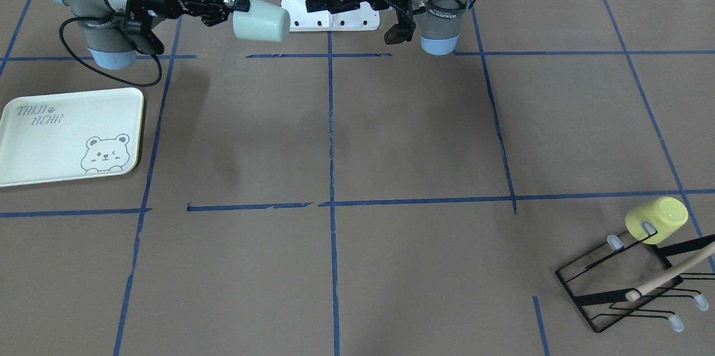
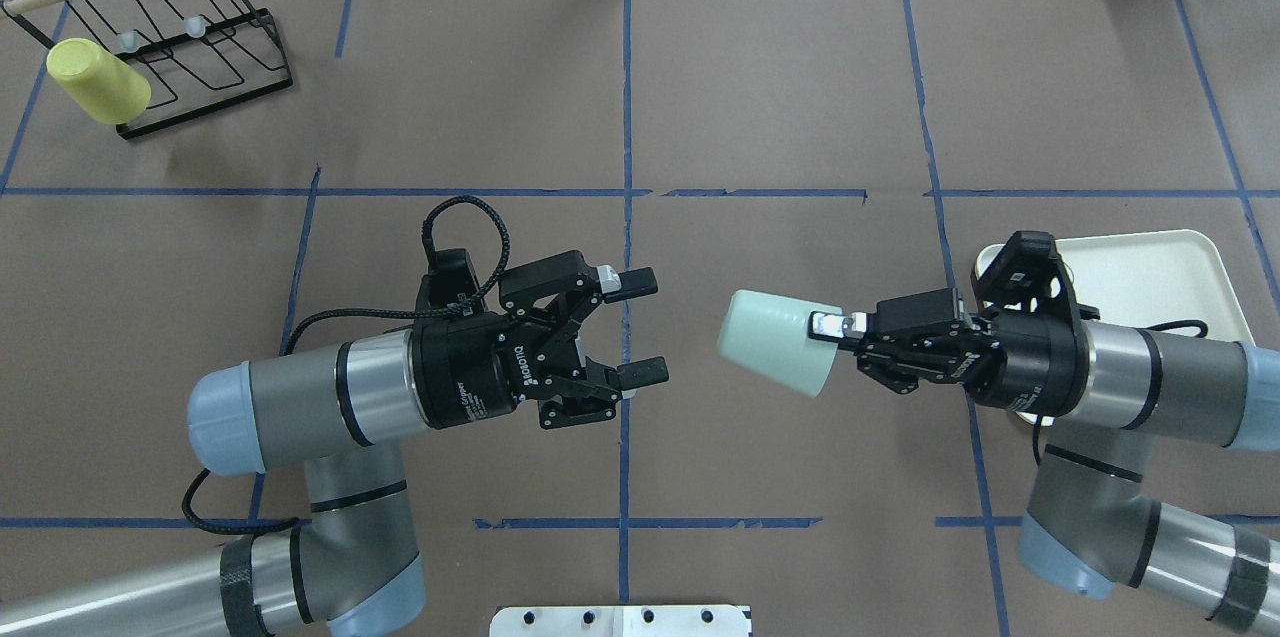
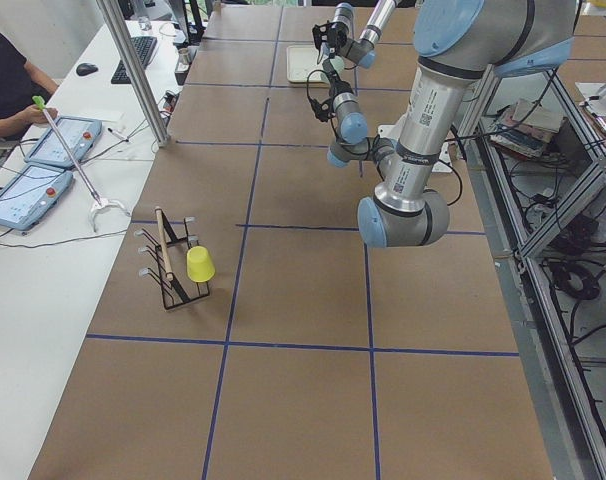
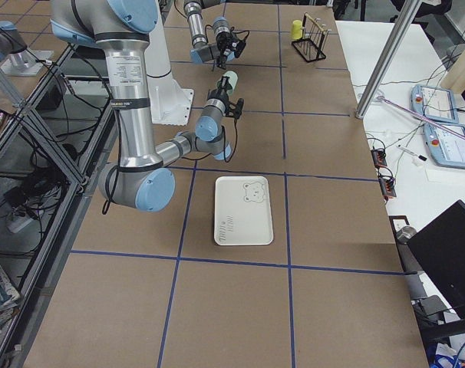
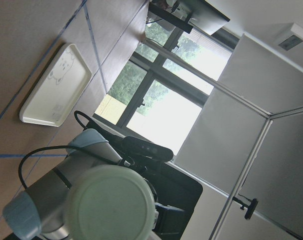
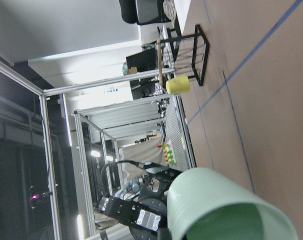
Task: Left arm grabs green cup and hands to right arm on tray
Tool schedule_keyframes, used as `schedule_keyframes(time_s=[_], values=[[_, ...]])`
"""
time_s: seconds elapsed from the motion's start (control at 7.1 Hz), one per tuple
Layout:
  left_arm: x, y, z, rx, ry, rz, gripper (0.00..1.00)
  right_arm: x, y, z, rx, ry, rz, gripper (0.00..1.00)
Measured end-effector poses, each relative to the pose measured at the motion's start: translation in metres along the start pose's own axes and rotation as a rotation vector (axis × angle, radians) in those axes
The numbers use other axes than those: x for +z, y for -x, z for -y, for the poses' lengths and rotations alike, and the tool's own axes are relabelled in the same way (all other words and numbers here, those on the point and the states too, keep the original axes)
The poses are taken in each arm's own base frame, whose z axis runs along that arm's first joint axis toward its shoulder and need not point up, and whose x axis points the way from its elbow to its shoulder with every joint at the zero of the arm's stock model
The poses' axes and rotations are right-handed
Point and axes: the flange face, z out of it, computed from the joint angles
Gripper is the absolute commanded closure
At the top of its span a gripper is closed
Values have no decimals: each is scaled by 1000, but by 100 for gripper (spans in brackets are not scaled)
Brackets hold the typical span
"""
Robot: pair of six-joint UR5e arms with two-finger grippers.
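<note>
Overhead exterior | green cup [image 2: 775, 354] pinched by right gripper [image 2: 823, 326] | left gripper [image 2: 645, 327] apart, spread

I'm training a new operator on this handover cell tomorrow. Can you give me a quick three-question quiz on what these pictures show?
1. True or false: the left gripper is shut on the green cup.
2. What carries the yellow cup? A) the left gripper B) the rack C) the right gripper
3. Fill in: the right gripper pinches the green cup at its ___.

Key
1. False: it is open and apart from the cup.
2. B
3. rim
</note>
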Motion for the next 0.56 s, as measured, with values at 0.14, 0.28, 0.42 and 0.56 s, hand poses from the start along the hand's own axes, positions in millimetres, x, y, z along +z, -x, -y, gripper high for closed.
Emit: schedule_keyframes(time_s=[0.14,0.28,0.42,0.56], values=[[-5,-1,9,14,-21,7,0,-35,-3,20,-52,-98,-29,100],[-7,-5,21,44,-54,20,0,-77,-6,44,-124,-194,-83,100],[-7,-15,36,80,-103,43,0,-112,-10,67,-190,-271,-137,100],[-6,-27,54,113,-169,75,0,-145,-12,91,-257,-339,-197,100]])
